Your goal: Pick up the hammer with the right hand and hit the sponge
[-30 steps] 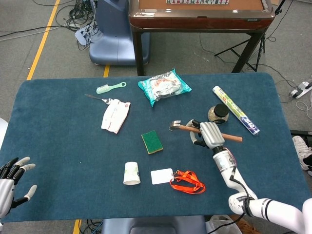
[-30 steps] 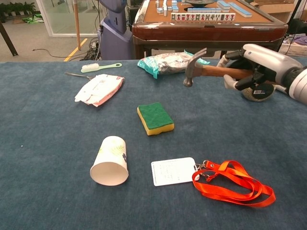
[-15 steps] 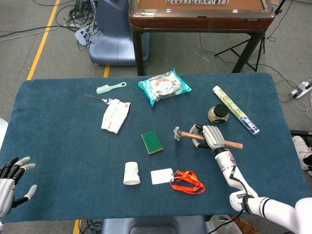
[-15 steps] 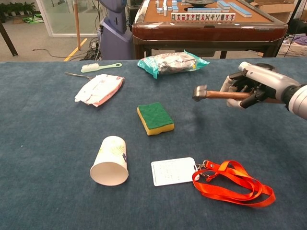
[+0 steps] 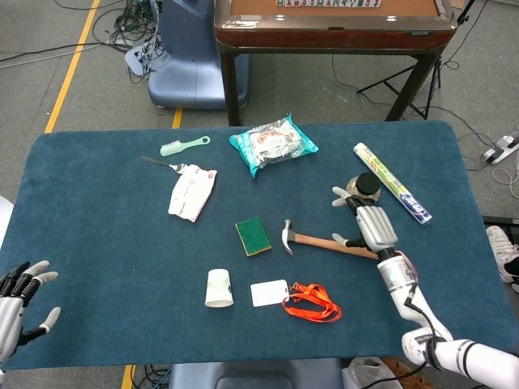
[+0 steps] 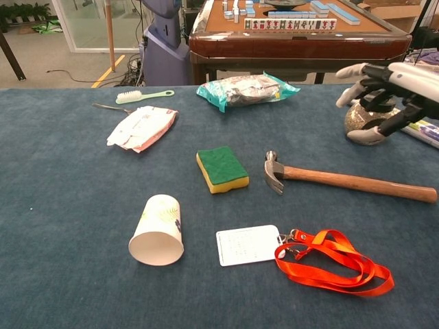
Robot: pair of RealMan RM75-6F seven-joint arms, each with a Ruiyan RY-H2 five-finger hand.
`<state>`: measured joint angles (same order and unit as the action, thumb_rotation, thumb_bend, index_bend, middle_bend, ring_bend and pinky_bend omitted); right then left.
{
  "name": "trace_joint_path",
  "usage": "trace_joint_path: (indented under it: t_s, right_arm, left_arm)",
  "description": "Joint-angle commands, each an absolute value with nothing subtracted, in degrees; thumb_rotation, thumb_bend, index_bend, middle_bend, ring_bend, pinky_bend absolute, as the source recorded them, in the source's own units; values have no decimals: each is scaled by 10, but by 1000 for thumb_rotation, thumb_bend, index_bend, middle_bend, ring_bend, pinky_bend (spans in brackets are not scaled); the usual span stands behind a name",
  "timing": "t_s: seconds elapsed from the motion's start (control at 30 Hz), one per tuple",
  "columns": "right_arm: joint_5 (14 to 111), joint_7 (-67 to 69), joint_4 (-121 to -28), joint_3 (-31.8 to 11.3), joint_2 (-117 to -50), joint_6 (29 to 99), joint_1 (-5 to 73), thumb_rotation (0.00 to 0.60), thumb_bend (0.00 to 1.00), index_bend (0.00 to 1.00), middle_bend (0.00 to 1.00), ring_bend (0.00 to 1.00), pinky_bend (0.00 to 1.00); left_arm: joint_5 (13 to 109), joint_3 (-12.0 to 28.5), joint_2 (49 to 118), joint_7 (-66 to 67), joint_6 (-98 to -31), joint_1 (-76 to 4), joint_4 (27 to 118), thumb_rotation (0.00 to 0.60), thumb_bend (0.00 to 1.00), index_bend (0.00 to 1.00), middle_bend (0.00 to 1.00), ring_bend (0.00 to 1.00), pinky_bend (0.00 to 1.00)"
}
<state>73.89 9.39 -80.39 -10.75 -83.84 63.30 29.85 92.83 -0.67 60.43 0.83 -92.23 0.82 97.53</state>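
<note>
The hammer [image 6: 343,180] lay on the worktop [image 6: 68,205] just right of the sponge [image 6: 221,169]; the right robot hand [image 6: 384,89] hovered empty, fingers spread, the left robot hand [image 5: 18,304] likewise.

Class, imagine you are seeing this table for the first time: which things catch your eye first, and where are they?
The hammer lies flat on the blue table near the middle, its head just right of the green and yellow sponge, not touching it. Above the handle's far end the right robot hand hangs open, holding nothing. Nearest the camera, a bright orange lanyard trails from a white card, beside a tipped paper cup.
</note>
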Motion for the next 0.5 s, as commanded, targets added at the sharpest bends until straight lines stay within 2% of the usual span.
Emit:
trace_joint_path:
  t_s: [0.03,0.23,0.5]
  right_arm:
    - [742,38,-871,-91,-785,689,253,600,270,180,349,200,285]
    - [760,-12,-955,-59,-716,768,187,600,270,305,427,285,286]
    - [802,2,-997,-11,-656,850,102,600,270,327,443,299,288]
  left_arm:
    - [930,-7,604,6,-924,9,975,600,252,275,174,84,126]
    - [932,-8,604,6,-924,9,975,600,252,275,174,84,125]
    - [936,-10,604,8,-924,8,976,600,251,275,174,84,125]
